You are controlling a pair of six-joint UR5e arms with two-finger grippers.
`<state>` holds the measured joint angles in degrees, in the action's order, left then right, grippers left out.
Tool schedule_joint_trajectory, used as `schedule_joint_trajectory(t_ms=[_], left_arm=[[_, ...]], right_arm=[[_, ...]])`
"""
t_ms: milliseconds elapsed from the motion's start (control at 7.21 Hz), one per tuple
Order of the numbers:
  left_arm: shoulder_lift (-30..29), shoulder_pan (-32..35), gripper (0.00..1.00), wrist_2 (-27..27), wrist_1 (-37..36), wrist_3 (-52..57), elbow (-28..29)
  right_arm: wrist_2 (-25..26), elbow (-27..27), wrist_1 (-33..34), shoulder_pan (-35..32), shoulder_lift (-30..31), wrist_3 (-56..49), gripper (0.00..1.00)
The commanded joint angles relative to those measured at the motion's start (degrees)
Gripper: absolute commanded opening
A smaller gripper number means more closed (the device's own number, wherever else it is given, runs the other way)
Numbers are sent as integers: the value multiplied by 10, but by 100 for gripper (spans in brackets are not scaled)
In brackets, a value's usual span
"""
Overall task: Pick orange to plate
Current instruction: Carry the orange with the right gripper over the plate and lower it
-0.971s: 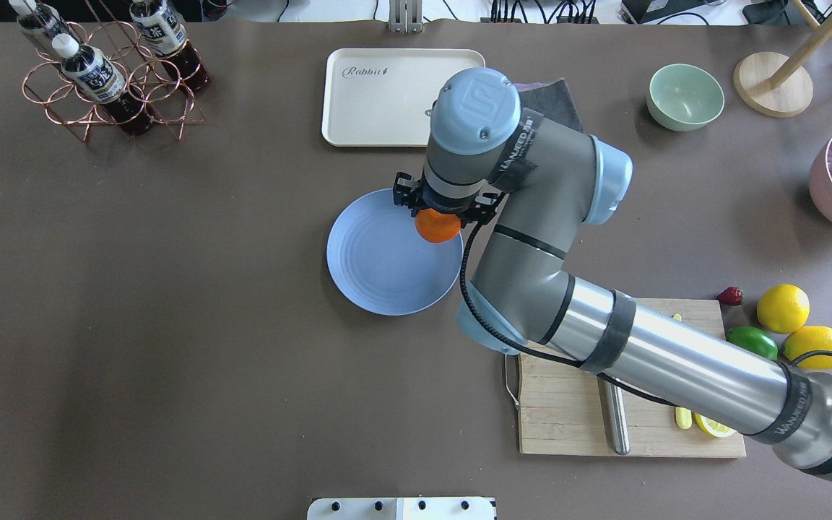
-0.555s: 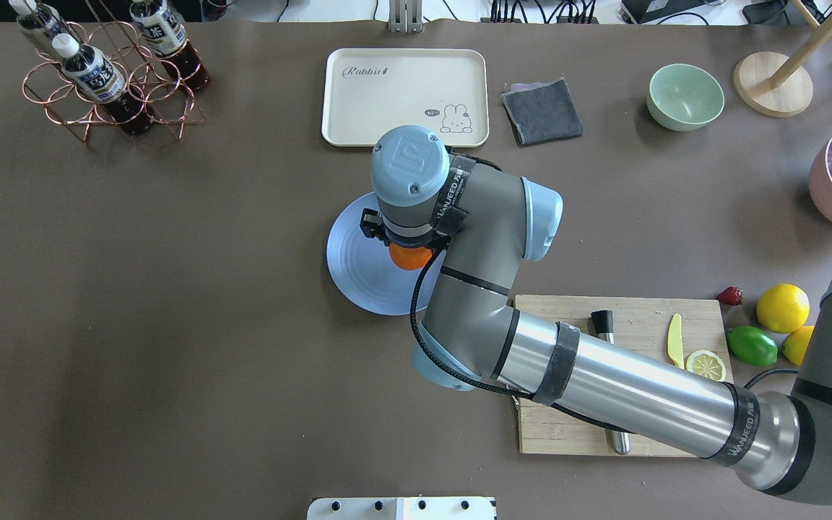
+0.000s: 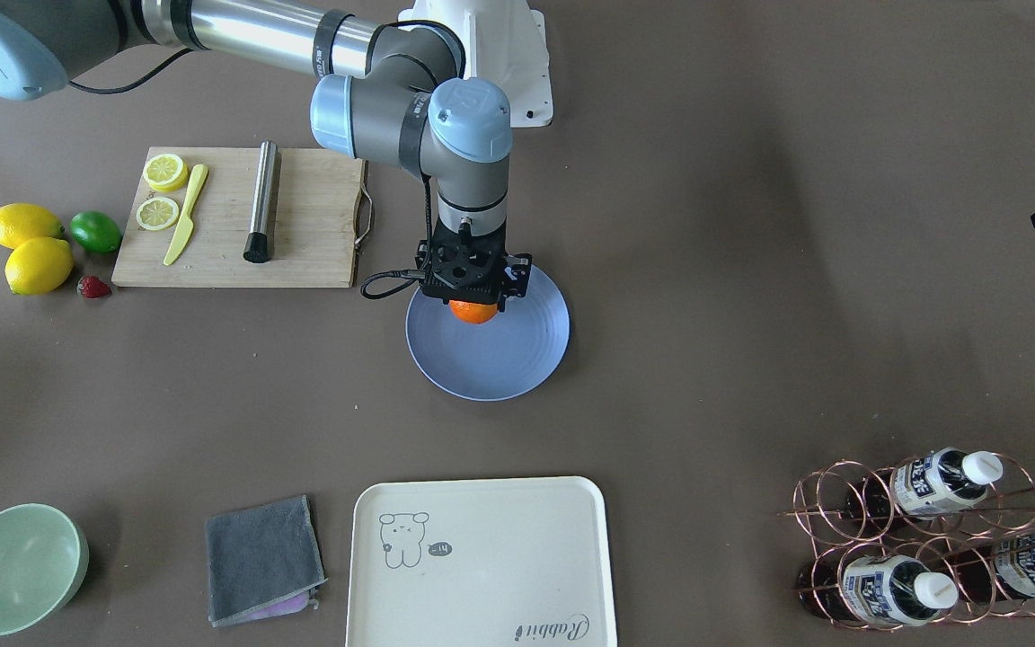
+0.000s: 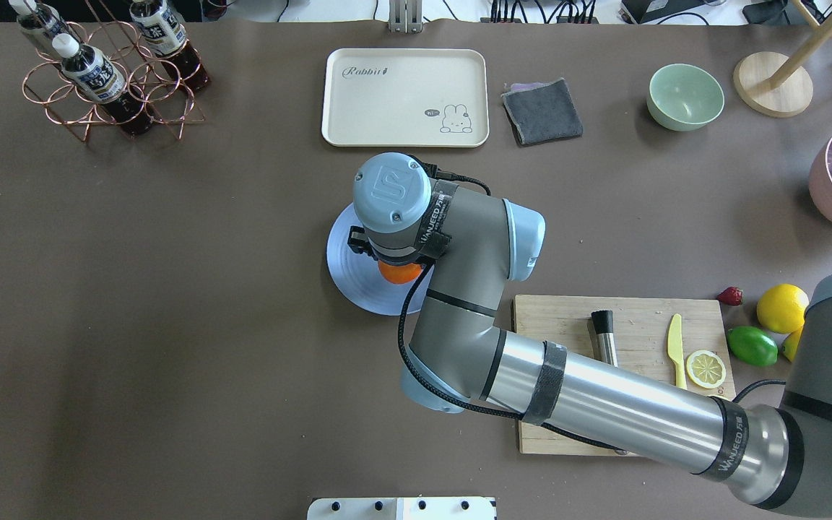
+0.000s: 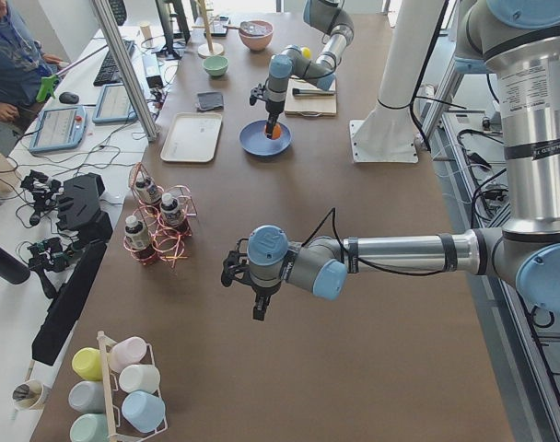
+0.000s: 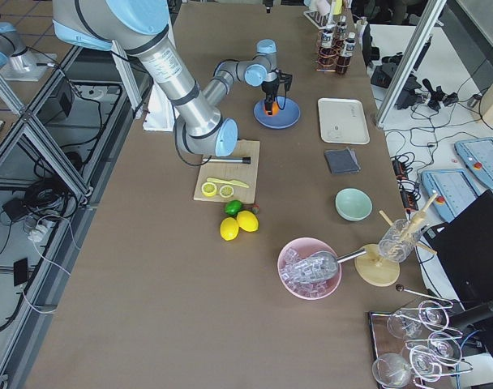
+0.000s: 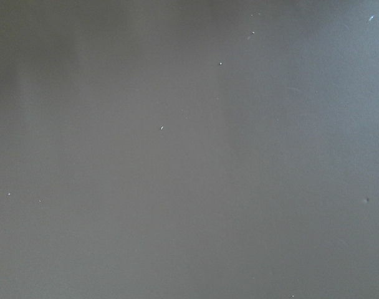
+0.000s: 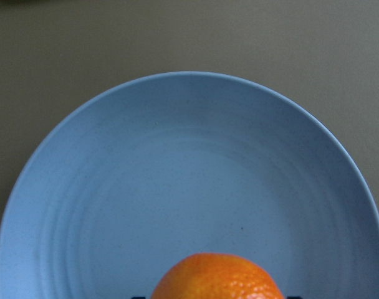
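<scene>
while the right claw [image 3: 473, 302] grips one orange [image 3: 473, 314], one plate [image 3: 501, 361] lies beneath.

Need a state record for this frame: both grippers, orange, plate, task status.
right gripper: shut on orange, directly above the plate
orange: held, over the plate's robot-side half; contact with plate cannot be told
plate: flat on table, nothing else on it
left gripper: far from the plate over bare table, nothing seen in it; open or shut cannot be told
task status: orange at the plate, not yet released
</scene>
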<state>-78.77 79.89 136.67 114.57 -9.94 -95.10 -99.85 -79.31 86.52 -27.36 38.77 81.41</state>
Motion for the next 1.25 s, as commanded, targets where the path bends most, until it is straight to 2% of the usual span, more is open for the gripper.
schedule_joint_trajectory(t_ms=[0, 139, 693, 832, 971, 1109], left_arm=[[8, 0, 99, 0, 3, 0, -2], [11, 0, 100, 0, 4, 0, -4], [10, 0, 100, 0, 3, 0, -3], [10, 0, 100, 0, 3, 0, -3], [9, 0, 100, 0, 3, 0, -3], [9, 0, 100, 0, 3, 0, 1]], right_arm=[[5, 38, -39, -14, -11, -2, 0], [4, 62, -39, -16, -29, 1, 0], [4, 71, -38, -3, -25, 1, 0], [6, 72, -39, -3, -25, -3, 71], [7, 71, -40, -4, -26, -6, 99], [1, 65, -40, -19, -28, -7, 100]])
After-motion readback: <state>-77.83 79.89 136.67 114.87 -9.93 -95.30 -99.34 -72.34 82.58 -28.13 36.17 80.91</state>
